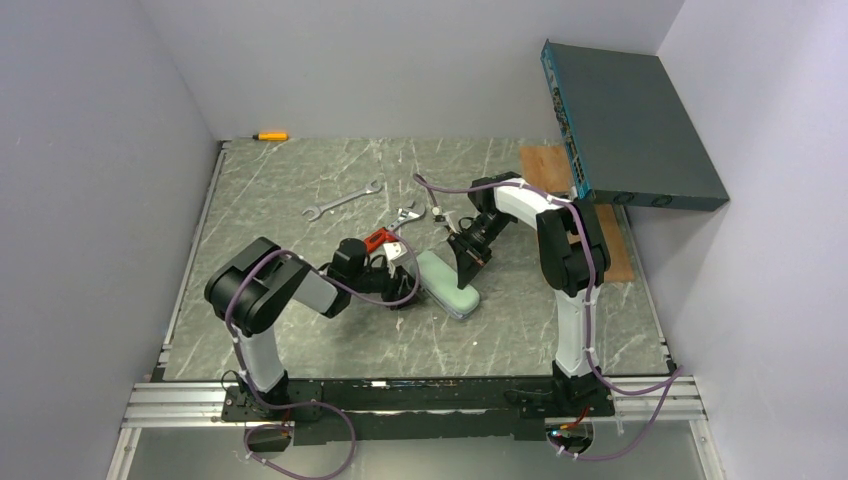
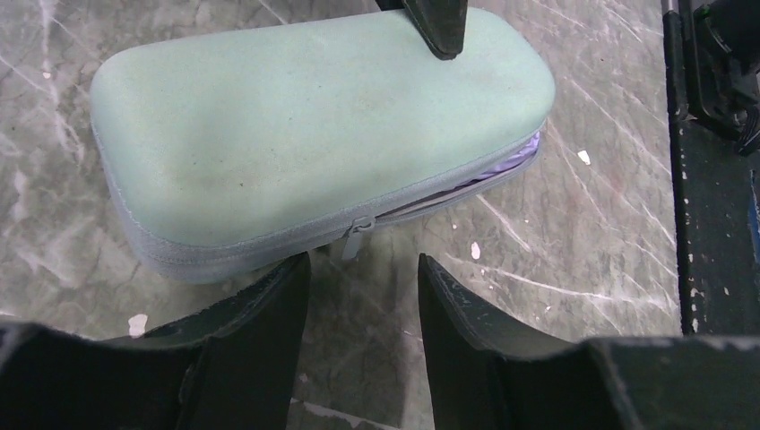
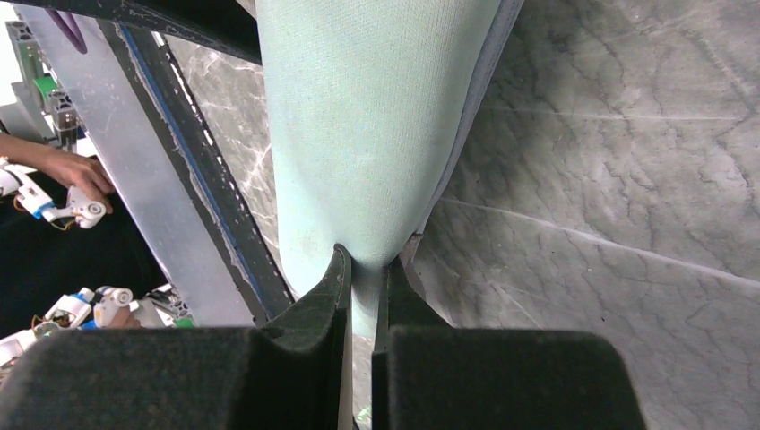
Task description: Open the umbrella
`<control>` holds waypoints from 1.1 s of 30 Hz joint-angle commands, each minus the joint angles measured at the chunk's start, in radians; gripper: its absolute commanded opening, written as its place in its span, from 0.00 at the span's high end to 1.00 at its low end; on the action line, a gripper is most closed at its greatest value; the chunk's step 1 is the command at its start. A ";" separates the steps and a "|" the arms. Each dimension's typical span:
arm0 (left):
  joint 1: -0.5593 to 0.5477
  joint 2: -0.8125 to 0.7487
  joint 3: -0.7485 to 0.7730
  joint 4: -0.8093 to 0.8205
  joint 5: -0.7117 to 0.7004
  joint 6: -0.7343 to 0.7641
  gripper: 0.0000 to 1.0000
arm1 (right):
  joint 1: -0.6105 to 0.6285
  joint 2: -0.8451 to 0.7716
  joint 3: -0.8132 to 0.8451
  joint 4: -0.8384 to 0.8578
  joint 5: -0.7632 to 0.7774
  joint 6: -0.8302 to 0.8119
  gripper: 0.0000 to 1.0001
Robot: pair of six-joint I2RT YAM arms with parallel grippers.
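A pale mint-green oval case lies on the marble table between the two arms. Its zipper is partly undone, and a strip of the umbrella's lavender fabric shows in the gap; the umbrella's other parts are hidden inside. The zipper pull hangs just ahead of my left gripper, which is open with nothing between its fingers. My right gripper is shut on the case's end, pinching the soft shell. One right fingertip shows on the case's far edge.
Two wrenches, one with a red handle, lie behind the case. An orange screwdriver sits at the back edge. A dark blue box overhangs a wooden board at the back right.
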 commanded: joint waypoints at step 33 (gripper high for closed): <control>-0.032 -0.022 0.044 0.092 -0.038 -0.218 1.00 | -0.010 -0.022 -0.089 0.131 0.169 -0.028 1.00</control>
